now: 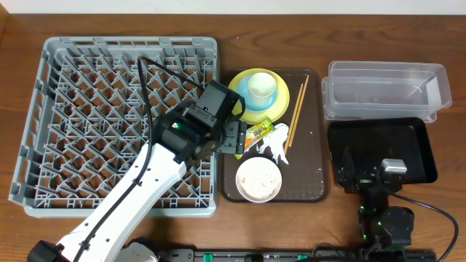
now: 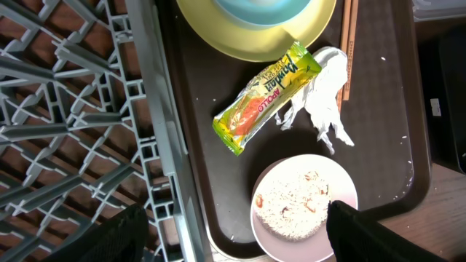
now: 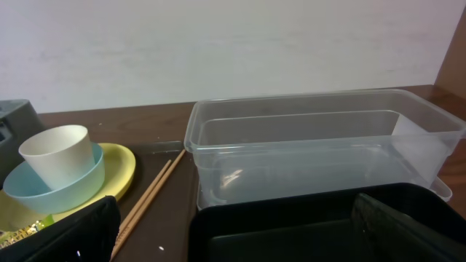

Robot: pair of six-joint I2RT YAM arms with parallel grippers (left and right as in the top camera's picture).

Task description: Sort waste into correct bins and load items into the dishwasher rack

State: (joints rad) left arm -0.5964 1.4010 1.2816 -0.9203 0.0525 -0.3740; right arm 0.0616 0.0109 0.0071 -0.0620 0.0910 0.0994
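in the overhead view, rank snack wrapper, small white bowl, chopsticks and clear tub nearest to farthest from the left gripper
From the left gripper:
1. snack wrapper, just to its right on the brown tray.
2. small white bowl, at the tray's near end.
3. chopsticks, along the tray's right side.
4. clear tub, far right, off the tray.

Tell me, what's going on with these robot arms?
The left hand, open and holding nothing, hovers near the wrapper and tissue on the brown tray. The right hand sits open at the black tray. Plate, bowl and cup are stacked; rack and tub are empty.
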